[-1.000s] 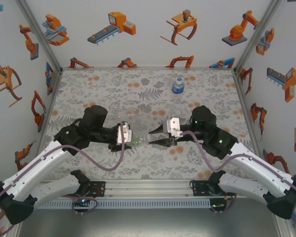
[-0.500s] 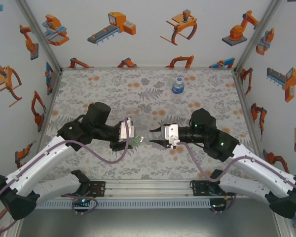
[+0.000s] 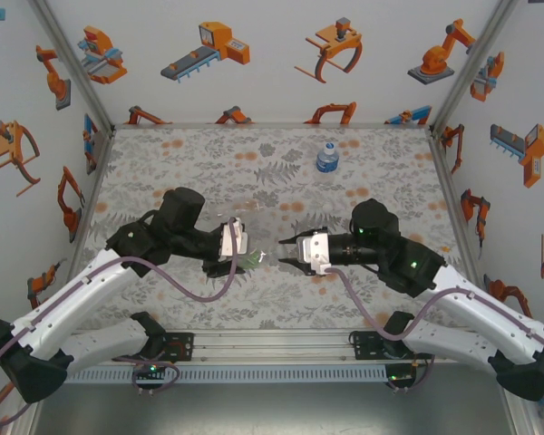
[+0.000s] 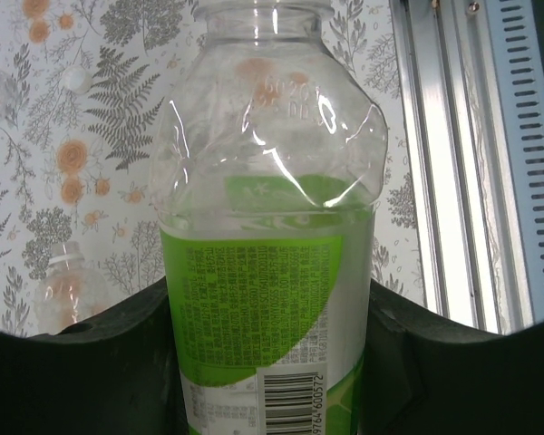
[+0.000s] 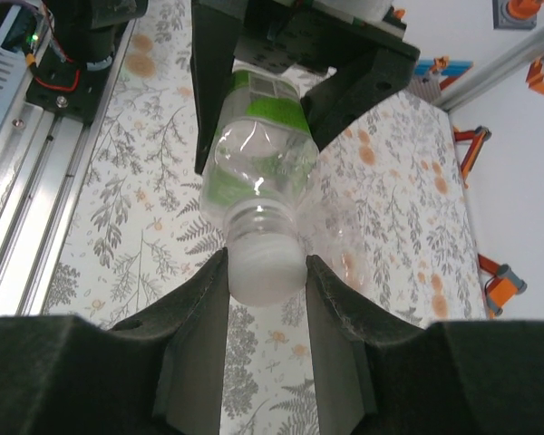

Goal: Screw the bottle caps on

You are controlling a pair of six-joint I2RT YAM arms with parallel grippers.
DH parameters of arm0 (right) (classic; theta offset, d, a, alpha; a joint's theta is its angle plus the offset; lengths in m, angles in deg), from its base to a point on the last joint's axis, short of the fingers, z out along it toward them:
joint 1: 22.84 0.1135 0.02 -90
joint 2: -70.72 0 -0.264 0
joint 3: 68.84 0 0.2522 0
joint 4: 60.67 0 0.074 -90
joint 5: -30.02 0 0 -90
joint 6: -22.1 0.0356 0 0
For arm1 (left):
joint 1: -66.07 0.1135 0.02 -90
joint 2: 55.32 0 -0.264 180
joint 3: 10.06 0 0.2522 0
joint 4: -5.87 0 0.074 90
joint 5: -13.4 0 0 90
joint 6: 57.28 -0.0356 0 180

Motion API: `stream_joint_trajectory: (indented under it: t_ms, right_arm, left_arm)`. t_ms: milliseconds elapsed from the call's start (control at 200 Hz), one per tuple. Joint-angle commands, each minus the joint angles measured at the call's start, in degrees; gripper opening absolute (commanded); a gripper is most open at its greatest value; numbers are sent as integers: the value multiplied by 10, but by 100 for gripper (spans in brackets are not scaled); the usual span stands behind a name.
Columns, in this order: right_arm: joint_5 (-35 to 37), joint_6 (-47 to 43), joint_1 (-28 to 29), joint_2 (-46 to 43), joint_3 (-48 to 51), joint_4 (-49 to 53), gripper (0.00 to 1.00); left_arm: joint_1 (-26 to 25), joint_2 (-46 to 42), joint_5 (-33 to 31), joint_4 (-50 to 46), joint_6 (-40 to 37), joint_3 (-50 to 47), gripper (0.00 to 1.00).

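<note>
Bright, even light, faint soft shadows, white glare streaks on the green-label bottle (image 4: 267,227), crisp focus.

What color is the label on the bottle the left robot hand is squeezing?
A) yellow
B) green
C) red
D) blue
B: the bottle clamped in the left gripper wears a green label.

Probably robot lab test cell: aluminium frame posts (image 3: 73,68), robot-cartoon wall panels (image 3: 272,91), floral tabletop (image 3: 190,163).
</note>
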Motion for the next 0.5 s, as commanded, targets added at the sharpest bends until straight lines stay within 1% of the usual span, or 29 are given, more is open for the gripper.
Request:
stream_joint_trajectory:
  t_ms: [0,70,120,235,305,365,431,491]
  right_arm:
    - [37,-4,-3,-12,-5,21,0]
    - [43,9,-3,-18,4,7,0]
    - [59,22,-3,-17,7,3,0]
    - [136,86,-10,-3,19,2,0]
    - [162,161,-28,19,31,0,0]
    - [184,232,-45,45,41,-2,0]
    - [233,324,-54,75,52,-10,0]
    - [280,409,-59,107,59,-10,0]
  left_arm:
    - [-2,-15,2,-22,-29,12,0]
    - [-1,-18,-11,-26,-33,7,0]
    - [1,-21,-19,-27,-35,5,0]
    - [12,-27,-59,-16,-23,-5,0]
    - [30,-29,-82,-4,-6,-10,0]
    - [58,-31,-88,10,17,-14,0]
    - [92,-32,-88,33,51,-21,0]
    - [111,-37,-105,62,81,-33,0]
